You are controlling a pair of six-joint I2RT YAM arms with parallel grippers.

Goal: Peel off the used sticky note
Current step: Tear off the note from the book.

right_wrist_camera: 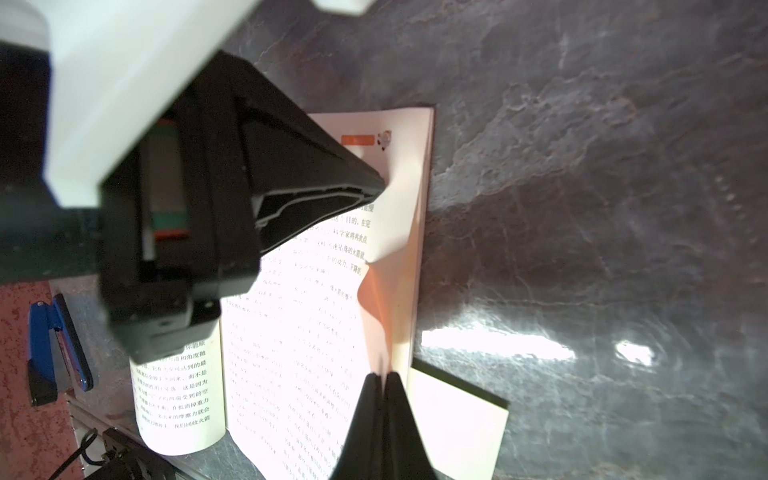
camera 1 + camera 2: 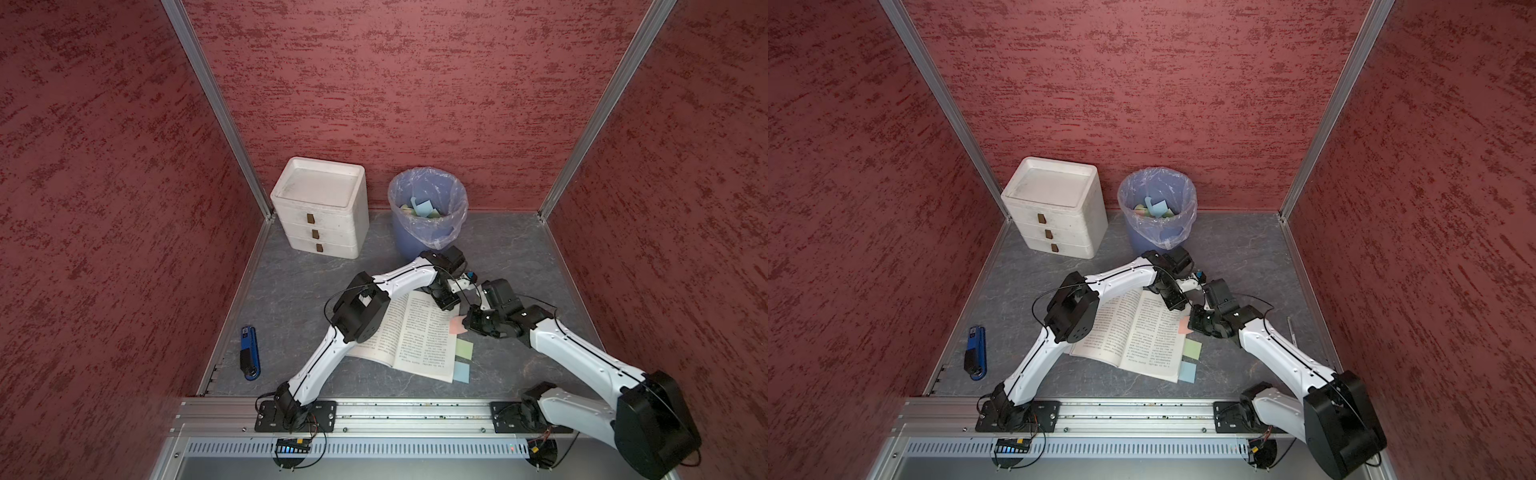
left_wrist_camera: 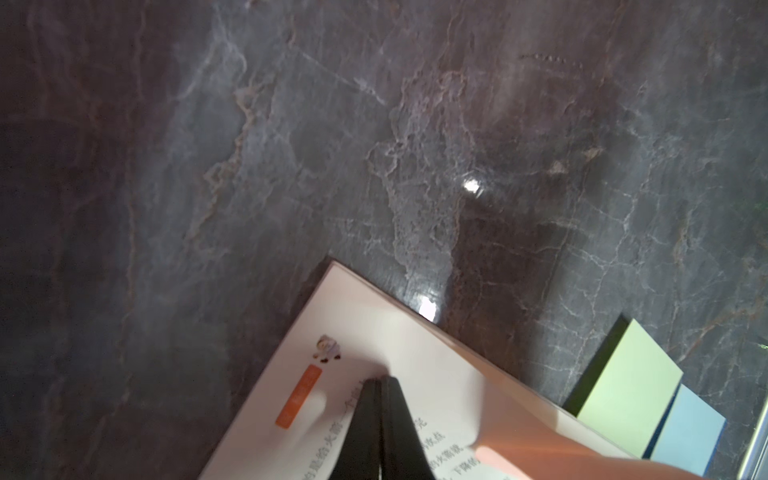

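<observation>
- Sticky note [image 2: 456, 325], the pink one, sits on the outer edge of the right-hand page of the open book [image 2: 415, 332]. It's lifting, folks: the right wrist view shows it curled up off the paper, with one end on the page.
- Your right gripper [image 1: 382, 376] has its fingers pressed together, and the free end of the pink sheet is pinched right between the tips. In both top views it sits just off the book's outer edge.
- Your left gripper [image 3: 379, 379] is closed as well, fingers flat against each other with nothing between them. Its tips are planted on that same page near the book's far corner, just beside an orange label [image 3: 299, 397].
- Two more on that page edge, nearer your base: a green note [image 2: 464, 350], then a blue note [image 2: 461, 371], both sticking out flat over the grey table [image 2: 519, 257].
- At the back wall, a bin [image 2: 428, 232] lined with a clear bag has coloured slips lying inside. A white drawer unit [image 2: 320, 203] stands just beside it.
- Well off to the left of the book, a blue stapler [image 2: 250, 353] lies on the table, apart from both arms.
</observation>
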